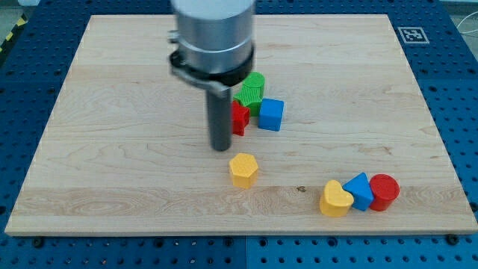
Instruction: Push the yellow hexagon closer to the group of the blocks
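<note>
view: single camera, high, looking down obliquely across the wooden board [112, 149]
range: moderate; whole board fits
overlap: none, one view

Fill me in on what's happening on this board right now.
My tip rests on the wooden board, just up and to the view's left of the yellow hexagon, apparently not touching it. Right beside the rod sit a red block, a green block and a blue cube. At the view's lower right a yellow heart, blue triangular block and red cylinder cluster together.
</note>
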Available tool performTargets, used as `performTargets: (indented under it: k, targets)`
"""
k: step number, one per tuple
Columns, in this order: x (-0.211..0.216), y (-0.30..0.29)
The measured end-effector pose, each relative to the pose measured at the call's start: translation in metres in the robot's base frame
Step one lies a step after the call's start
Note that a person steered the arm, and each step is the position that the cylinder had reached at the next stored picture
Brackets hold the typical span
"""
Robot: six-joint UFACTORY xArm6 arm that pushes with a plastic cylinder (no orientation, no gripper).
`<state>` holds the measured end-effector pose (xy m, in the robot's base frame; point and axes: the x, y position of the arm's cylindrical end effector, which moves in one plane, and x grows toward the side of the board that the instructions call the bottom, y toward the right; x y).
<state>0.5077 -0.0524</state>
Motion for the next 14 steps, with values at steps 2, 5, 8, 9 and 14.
performTargets:
  k: [2, 5, 8, 9, 14]
  targets:
    - [0.046, -0.057]
    - [0.064, 0.021]
    - [0.058, 0.067]
    - [0.06, 0.084]
    - [0.009, 0.093]
